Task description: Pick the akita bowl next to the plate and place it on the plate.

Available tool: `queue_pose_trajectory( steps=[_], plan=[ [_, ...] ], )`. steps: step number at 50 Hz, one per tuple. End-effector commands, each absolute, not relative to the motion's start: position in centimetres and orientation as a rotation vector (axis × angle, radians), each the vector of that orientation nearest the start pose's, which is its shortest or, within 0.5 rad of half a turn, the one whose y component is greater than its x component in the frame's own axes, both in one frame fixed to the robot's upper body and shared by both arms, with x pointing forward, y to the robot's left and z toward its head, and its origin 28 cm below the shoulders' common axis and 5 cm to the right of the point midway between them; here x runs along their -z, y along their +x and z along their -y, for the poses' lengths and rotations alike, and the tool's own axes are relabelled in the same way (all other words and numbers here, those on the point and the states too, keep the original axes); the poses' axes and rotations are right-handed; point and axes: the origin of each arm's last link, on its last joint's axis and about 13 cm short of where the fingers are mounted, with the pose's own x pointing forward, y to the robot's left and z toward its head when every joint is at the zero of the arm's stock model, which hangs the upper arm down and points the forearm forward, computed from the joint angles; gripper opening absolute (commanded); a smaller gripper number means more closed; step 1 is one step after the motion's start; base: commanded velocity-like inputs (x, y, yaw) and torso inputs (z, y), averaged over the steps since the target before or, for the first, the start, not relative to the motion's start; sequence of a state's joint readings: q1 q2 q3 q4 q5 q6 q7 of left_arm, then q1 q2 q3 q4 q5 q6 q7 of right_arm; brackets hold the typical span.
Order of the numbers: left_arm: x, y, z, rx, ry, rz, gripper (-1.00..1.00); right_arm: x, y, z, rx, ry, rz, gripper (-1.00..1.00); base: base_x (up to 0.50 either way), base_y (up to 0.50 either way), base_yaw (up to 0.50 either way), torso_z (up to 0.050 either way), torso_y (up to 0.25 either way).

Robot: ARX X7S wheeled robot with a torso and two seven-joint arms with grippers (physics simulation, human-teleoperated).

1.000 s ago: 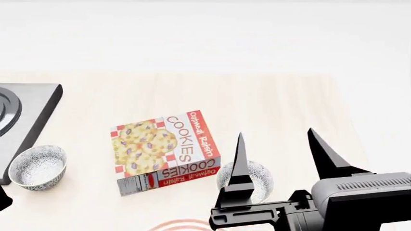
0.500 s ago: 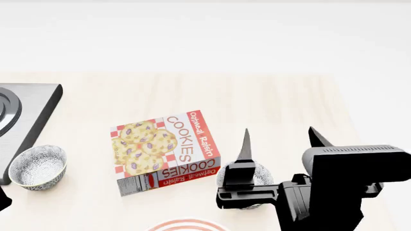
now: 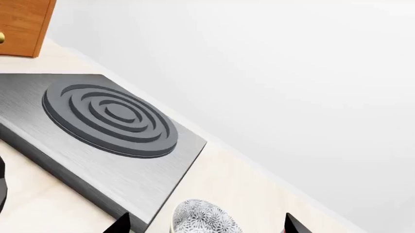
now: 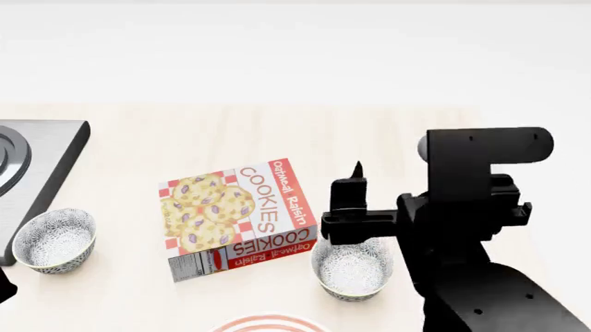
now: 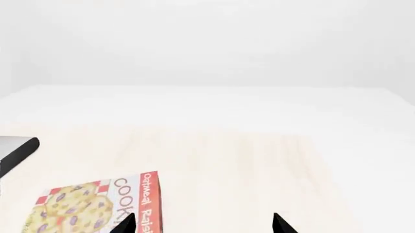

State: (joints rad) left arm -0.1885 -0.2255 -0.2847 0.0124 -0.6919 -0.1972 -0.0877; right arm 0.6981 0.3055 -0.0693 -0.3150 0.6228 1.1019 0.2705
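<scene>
judging by the head view, nothing is placed yet: the bowl [image 4: 352, 268] sits on the table just beside the plate [image 4: 270, 324], untouched. the right gripper [image 5: 202, 224] is held spread above it, grasp and transfer remaining.

The right arm filled the near right of the head view, its dark wrist block raised and its right gripper [image 4: 369, 207] reaching left, one pointed finger standing upright. In the right wrist view two finger tips stood well apart, jaws wide. The left gripper [image 3: 206, 224] showed two dark tips spread apart, holding nothing
</scene>
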Motion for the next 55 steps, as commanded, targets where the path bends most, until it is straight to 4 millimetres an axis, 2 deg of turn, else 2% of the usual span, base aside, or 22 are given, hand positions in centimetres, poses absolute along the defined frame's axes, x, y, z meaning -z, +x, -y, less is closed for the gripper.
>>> queue_pose_trajectory(
  steps=[1, 11, 22, 42, 55],
  plan=[
    [-6.8, 24.8, -30.1, -0.246, -0.508, 0.107, 1.0, -20.3, 31.0, 12.5, -0.12, 0.095, -0.331, 1.0, 0.0, 0.0, 0.0, 0.0, 0.0],
    [-6.8, 24.8, -30.2, -0.248, -0.512, 0.107, 1.0, -19.6, 33.2, 13.1, -0.097, 0.177, -0.429, 1.0, 0.0, 0.0, 0.0, 0.0, 0.0],
    [-6.7, 24.8, -30.2, -0.25, -0.513, 0.108, 1.0, -19.5, 35.4, 13.1, -0.086, 0.118, -0.535, 1.0, 0.0, 0.0, 0.0, 0.0, 0.0],
    [-6.8, 24.8, -30.2, -0.249, -0.515, 0.106, 1.0, -18.0, 37.5, 13.2, -0.097, 0.025, -0.706, 1.0, 0.0, 0.0, 0.0, 0.0, 0.0],
    [-6.6, 24.9, -30.2, -0.251, -0.516, 0.106, 1.0, -17.4, 38.2, 13.6, -0.08, 0.051, -0.777, 1.0, 0.0, 0.0, 0.0, 0.0, 0.0]
  ],
)
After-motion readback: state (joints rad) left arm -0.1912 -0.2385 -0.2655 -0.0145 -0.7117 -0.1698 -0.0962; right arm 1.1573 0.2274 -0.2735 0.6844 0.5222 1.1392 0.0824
